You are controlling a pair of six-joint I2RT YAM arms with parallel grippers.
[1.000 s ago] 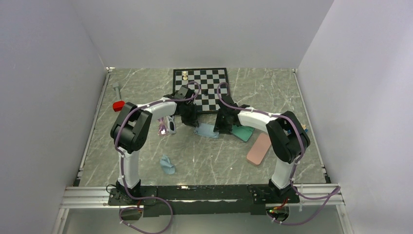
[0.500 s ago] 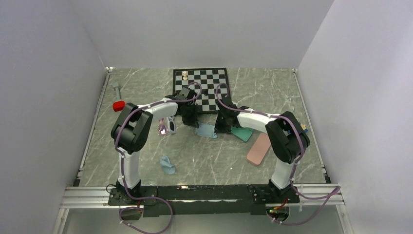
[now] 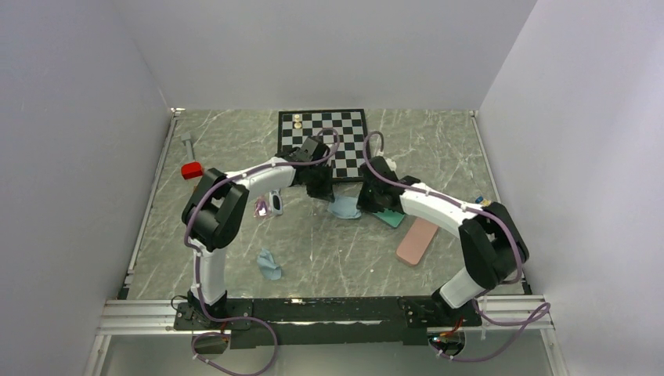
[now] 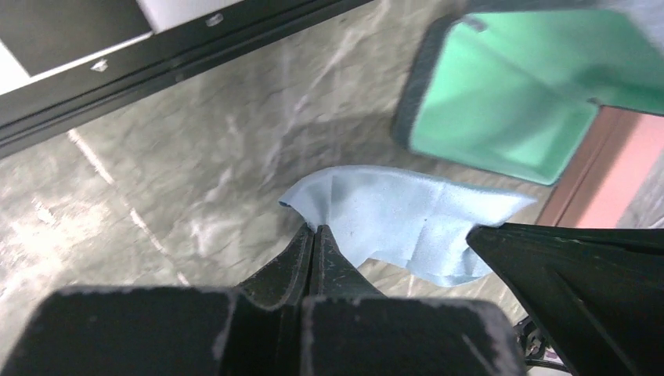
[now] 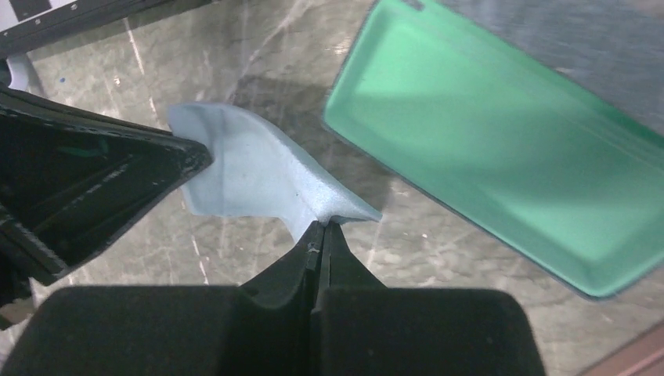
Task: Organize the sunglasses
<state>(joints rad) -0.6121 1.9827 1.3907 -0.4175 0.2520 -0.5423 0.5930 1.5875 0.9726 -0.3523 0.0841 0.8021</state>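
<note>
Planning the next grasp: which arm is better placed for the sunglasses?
Left. The sunglasses lie just left of the left gripper; the right gripper sits across the cloth, farther away. Both are shut on it.

Bright even light, soft shadows, sheen on table [image 4: 196, 141], left hand [image 4: 313, 233] blurred up close

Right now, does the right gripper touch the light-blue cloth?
Touching. In the right wrist view, the right gripper pinches a raised corner of the light-blue cloth.
</note>
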